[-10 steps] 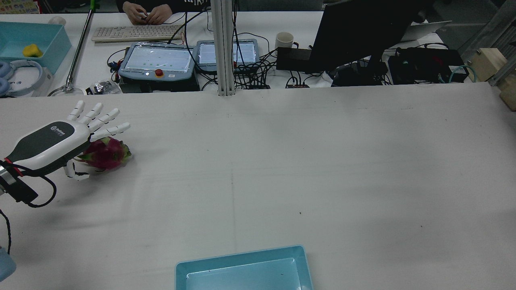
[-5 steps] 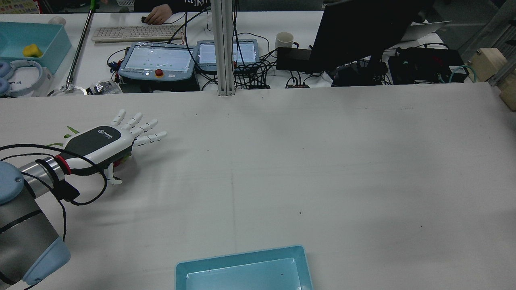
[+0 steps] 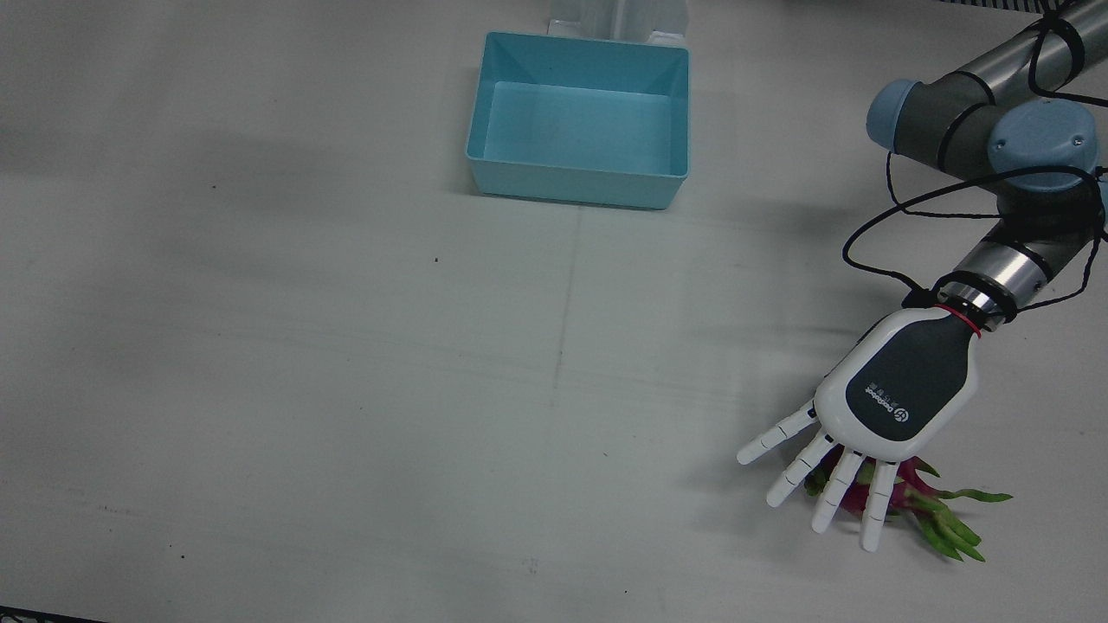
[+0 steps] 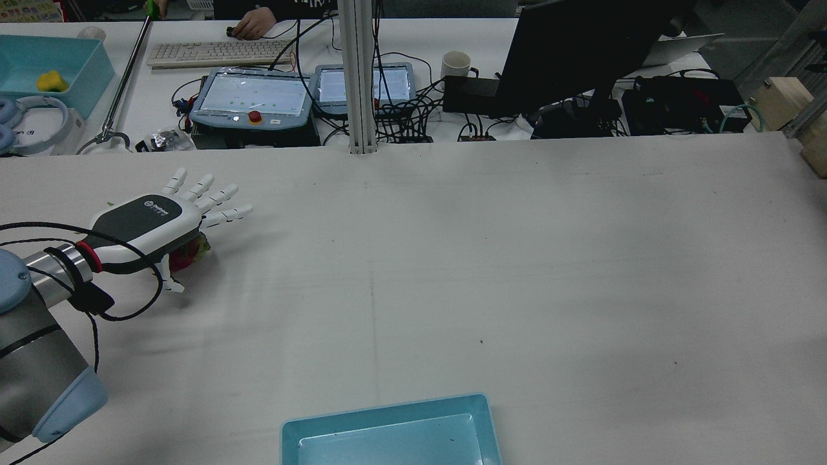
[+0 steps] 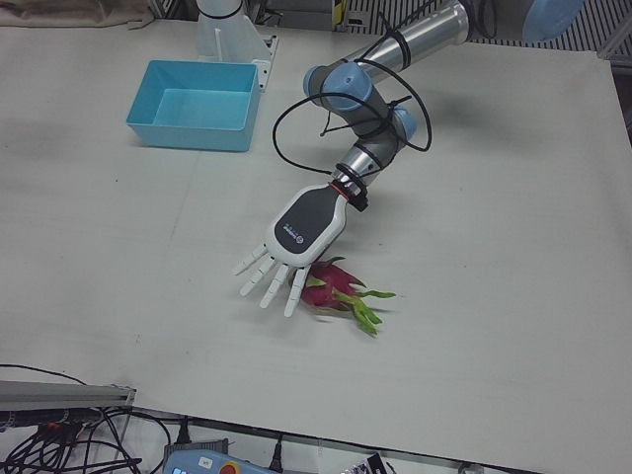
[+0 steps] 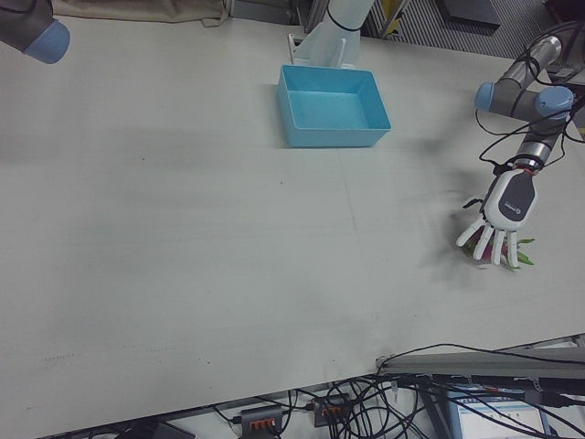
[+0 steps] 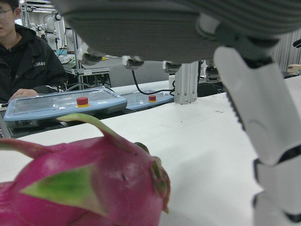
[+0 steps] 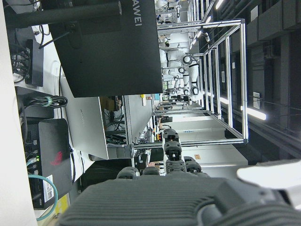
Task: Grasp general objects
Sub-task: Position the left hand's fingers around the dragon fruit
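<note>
A pink dragon fruit (image 3: 911, 500) with green scales lies on the white table at the robot's far left. My left hand (image 3: 896, 394) hovers palm-down right over it, open, fingers spread flat past the fruit and none curled round it. From the rear, the left hand (image 4: 147, 221) covers most of the dragon fruit (image 4: 189, 252). In the left hand view the dragon fruit (image 7: 80, 188) fills the lower left under the palm, with a gap between them. The right hand (image 8: 164, 202) shows as its palm and parts of its fingers in its own view; the fingers' pose cannot be read.
A light blue bin (image 3: 578, 189) stands at the robot's side of the table, middle. Behind the far table edge are teach pendants (image 4: 249, 97), a keyboard, a monitor (image 4: 581, 51), cables and a seated person (image 7: 28, 61). The right arm's elbow (image 6: 37, 27) is far off.
The left hand swept forward and right over the dragon fruit, then drew slightly back left. The fruit, plainly visible a second ago, is now mostly under the palm. The fingers stay spread.
</note>
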### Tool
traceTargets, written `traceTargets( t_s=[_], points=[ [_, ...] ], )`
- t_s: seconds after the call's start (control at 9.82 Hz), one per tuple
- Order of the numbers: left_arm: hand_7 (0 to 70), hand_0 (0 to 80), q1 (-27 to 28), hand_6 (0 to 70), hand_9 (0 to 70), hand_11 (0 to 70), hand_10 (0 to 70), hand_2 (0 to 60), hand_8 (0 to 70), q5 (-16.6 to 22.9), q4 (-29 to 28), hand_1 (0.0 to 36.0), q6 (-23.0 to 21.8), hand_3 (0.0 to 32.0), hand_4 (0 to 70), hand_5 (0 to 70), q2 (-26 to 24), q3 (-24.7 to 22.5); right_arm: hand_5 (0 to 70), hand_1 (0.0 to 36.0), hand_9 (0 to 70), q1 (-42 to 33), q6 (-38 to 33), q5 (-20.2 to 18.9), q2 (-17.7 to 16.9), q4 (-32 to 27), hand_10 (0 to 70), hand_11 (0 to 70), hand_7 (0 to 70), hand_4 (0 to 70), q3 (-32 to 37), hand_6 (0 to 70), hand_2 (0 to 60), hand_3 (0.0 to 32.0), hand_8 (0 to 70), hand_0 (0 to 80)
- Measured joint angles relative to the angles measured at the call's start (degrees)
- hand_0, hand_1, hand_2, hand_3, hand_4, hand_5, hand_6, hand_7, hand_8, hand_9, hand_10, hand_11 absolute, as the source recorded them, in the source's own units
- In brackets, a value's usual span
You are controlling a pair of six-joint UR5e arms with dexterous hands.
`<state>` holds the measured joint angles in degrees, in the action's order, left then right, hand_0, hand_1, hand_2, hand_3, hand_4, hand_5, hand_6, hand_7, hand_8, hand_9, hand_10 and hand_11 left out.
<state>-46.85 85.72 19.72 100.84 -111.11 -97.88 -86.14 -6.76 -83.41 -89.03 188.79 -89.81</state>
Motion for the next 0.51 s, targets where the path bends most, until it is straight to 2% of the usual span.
traceTargets(
  t_s=[0.1,0.51],
  points=[
    [0.0,63.7,-0.9,0.0,0.0,0.0,0.0,22.1,0.0,0.1,-0.7,35.6,-0.1,32.0,0.0,0.0,0.2,0.5,0.0,0.0,0.0,0.0,0.0,0.0,0.0,0.0,0.0,0.0,0.0,0.0,0.0,0.0,0.0,0.0,0.0,0.0],
    [0.0,67.1,-1.7,0.0,0.0,0.0,0.0,24.1,0.0,0.1,-3.2,36.0,0.0,31.0,0.0,0.0,0.4,5.3,0.0,0.0,0.0,0.0,0.0,0.0,0.0,0.0,0.0,0.0,0.0,0.0,0.1,0.0,0.0,0.0,0.0,0.0]
  ],
)
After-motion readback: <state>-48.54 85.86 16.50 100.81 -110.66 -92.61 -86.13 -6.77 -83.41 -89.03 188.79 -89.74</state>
